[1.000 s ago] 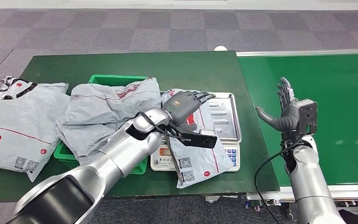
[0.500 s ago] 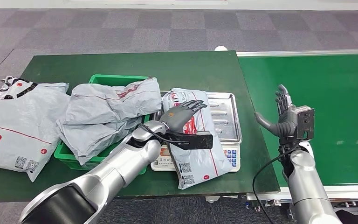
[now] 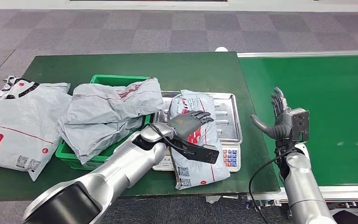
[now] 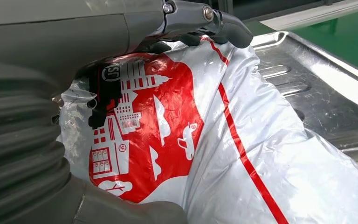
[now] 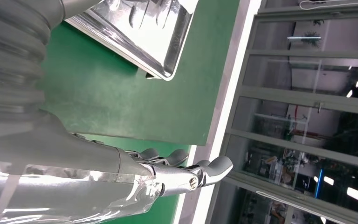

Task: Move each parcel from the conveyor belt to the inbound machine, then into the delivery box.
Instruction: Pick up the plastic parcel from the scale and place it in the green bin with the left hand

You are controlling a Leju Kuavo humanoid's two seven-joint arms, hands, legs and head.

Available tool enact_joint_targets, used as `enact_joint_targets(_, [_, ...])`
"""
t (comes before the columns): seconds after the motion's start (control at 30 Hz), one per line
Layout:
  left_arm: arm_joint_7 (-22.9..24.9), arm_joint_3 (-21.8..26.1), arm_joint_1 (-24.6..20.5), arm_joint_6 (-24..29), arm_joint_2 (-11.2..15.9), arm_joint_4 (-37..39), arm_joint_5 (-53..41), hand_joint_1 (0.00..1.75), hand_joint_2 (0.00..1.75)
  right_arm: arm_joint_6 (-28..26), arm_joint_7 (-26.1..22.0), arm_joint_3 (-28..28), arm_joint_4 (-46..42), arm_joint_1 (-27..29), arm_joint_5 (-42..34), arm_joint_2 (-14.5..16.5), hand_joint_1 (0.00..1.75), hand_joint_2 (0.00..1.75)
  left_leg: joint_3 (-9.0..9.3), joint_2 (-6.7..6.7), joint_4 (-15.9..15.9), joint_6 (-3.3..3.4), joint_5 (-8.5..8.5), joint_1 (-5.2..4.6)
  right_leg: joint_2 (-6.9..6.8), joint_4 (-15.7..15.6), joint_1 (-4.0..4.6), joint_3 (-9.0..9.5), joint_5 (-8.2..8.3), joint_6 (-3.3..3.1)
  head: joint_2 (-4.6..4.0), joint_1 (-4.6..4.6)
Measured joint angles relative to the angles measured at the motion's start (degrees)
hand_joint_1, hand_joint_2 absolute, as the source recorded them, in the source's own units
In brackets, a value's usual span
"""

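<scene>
grey plastic parcel with red print [image 3: 197, 135], lying across the shiny steel tray [image 3: 228, 122] of the weighing scale [image 3: 229, 157] that serves as the inbound machine, near end drooping over the keypad, just short of the edge of the dark green surface [image 3: 135, 65]. left hand [image 3: 189, 123] laid on top of the parcel, fingers [image 3: 204, 115] stretched forward over the bag and thumb down its side; from the left wrist view, fingers [image 4: 223, 25] curved over the crumpled red-printed film, cannot tell whether actually gripping or just resting. right hand [image 3: 281, 119] raised upright above the bright green conveyor belt [image 3: 335, 107], fingers spread, thumb out to the side, holding nothing. green plastic delivery box [image 3: 103, 80] just beside the scale, two more grey mailer bags [image 3: 107, 112] heaped over it. another large grey mailer bag [image 3: 14, 126] flat at the far left end of the surface, overhanging the edge. grey carpet tiles [image 3: 121, 32] beyond.
</scene>
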Motion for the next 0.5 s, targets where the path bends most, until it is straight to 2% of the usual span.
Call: enact_joint_targets(0.5, [0.0,-0.7,-0.1,0.0,-0.2,0.8,-0.1,0.00,1.75,0.1,0.0,0.0,0.0,0.0,0.0,0.4,0.00,1.75,0.08,0.00,0.0,0.00,0.00,0.00,0.00,0.0,0.00,0.07,0.00,0.00,0.00,0.00])
